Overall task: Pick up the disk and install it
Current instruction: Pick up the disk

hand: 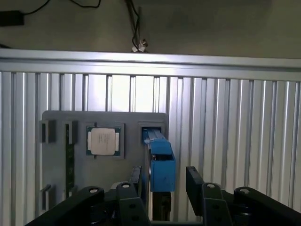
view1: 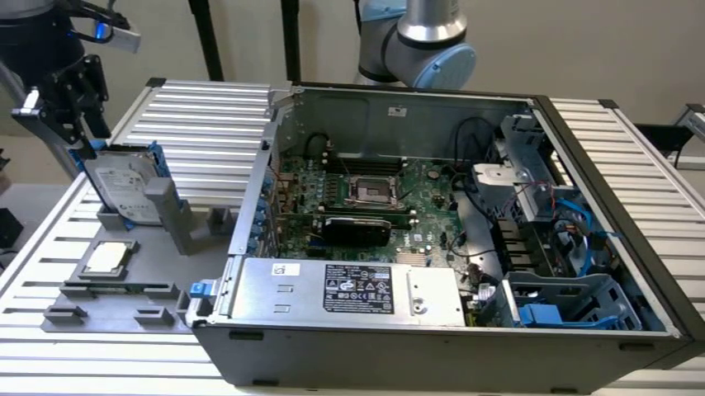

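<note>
The disk (view1: 119, 186) stands on edge in a slot of the grey fixture plate (view1: 121, 289), left of the computer case in the exterior view; its silver face with white label shows between blue rails. My gripper (view1: 81, 142) hangs right at its upper edge. In the wrist view the disk's blue top edge (hand: 162, 162) lies between my two black fingers (hand: 194, 178), with a narrow gap on each side. The gripper (hand: 163, 176) is open, straddling the disk without clamping it.
A square silver CPU chip (view1: 107, 258) (hand: 104, 141) rests in a pocket of the fixture plate beside the disk. The open computer case (view1: 441, 231) fills the exterior view's right, with a blue-fronted drive carrier (view1: 547, 314) in its front bay. The ribbed aluminium table (hand: 235, 132) lies all around.
</note>
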`<state>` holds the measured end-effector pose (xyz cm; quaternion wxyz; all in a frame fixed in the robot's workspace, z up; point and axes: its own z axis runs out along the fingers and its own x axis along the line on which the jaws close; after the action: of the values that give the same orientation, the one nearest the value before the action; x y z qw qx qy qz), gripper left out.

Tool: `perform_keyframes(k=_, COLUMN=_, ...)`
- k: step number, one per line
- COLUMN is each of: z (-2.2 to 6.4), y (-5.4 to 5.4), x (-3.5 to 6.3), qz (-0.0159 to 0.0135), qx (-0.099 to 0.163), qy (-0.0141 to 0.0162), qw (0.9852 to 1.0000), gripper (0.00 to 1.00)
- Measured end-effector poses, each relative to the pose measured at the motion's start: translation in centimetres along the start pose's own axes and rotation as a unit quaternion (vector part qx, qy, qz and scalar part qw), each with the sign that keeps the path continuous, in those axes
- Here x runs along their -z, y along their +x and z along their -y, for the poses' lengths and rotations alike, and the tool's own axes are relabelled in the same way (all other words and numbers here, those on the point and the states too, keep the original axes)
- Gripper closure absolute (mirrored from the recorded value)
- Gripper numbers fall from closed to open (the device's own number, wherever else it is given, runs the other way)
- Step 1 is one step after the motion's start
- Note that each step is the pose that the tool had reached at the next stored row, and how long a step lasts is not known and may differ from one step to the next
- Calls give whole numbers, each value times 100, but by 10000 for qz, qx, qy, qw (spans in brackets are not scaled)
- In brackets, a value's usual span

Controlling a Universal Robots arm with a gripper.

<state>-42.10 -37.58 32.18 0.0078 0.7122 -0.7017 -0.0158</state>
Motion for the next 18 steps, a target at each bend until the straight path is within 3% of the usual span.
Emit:
perform_keyframes(k=12, z=-22, y=2, x=-220, qz=11, qx=-322, qy=14, qw=9995, gripper=49)
perform_keyframes(k=18, z=-24, y=3, x=-307, qz=11, qx=-345, qy=15, qw=9994, gripper=49)
